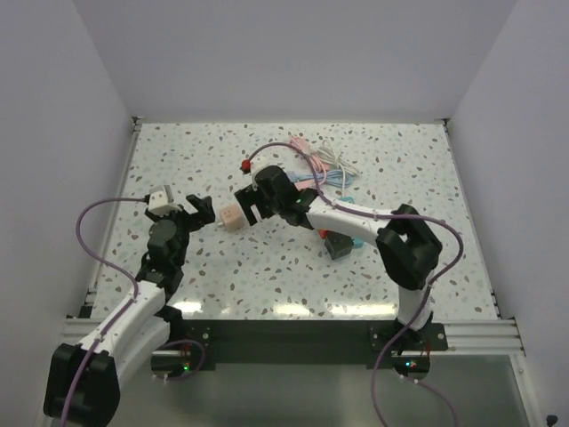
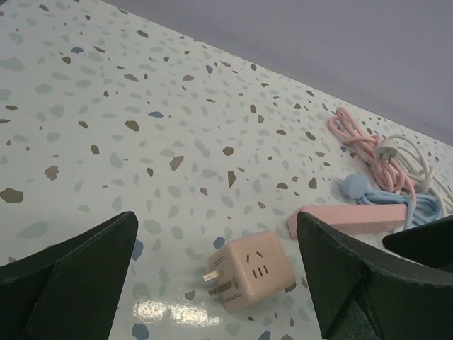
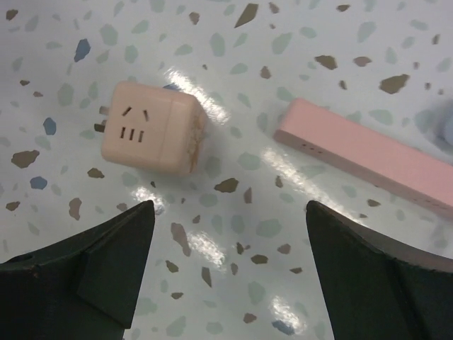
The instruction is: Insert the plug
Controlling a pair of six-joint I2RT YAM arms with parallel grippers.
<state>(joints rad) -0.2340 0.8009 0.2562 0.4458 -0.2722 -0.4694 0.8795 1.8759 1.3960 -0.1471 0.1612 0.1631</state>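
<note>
A pale pink cube plug adapter [image 1: 231, 217] lies on the speckled table, its two metal prongs pointing left in the left wrist view [image 2: 251, 269]. It also shows in the right wrist view [image 3: 152, 127]. A pink power strip [image 2: 350, 218] [image 3: 368, 156] lies flat just right of it. My left gripper [image 1: 203, 212] is open and empty, just left of the adapter, which shows between its fingers. My right gripper [image 1: 251, 203] is open and empty, hovering just right of the adapter above bare table between adapter and strip.
A bundle of pink [image 1: 307, 153], white [image 1: 342, 165] and blue [image 2: 417, 205] cables lies behind the strip at the back right. A dark block with a red part [image 1: 338, 244] sits under the right arm. White walls enclose the table.
</note>
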